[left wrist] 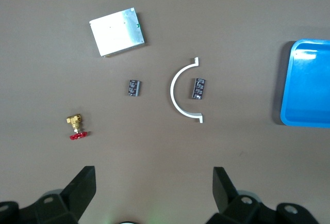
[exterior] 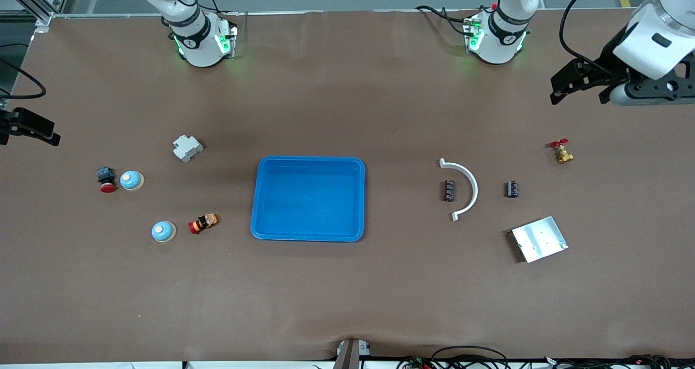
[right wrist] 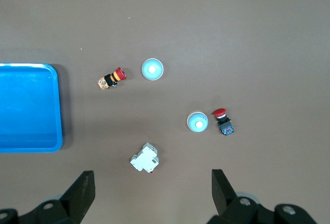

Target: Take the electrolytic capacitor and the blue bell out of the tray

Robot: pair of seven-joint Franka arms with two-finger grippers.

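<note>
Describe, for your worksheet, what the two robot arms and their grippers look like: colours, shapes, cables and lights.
Both arms are white with black joint bands, green lights glowing at their bases and black cables trailing from them. The left gripper is black beneath a white wrist housing; the right gripper is black too. Wrist views show blunt black jaws.

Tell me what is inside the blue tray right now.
Nothing lies in the blue tray; its whole floor shows bare in the front view. Both capacitors and both bells sit on the table outside it.

Sitting around one blue tray [exterior: 308, 198]: two capacitors [exterior: 449, 190] [exterior: 512, 189], two bells [exterior: 131, 180] [exterior: 163, 231], two red push buttons [exterior: 106, 179] [exterior: 203, 223].
</note>
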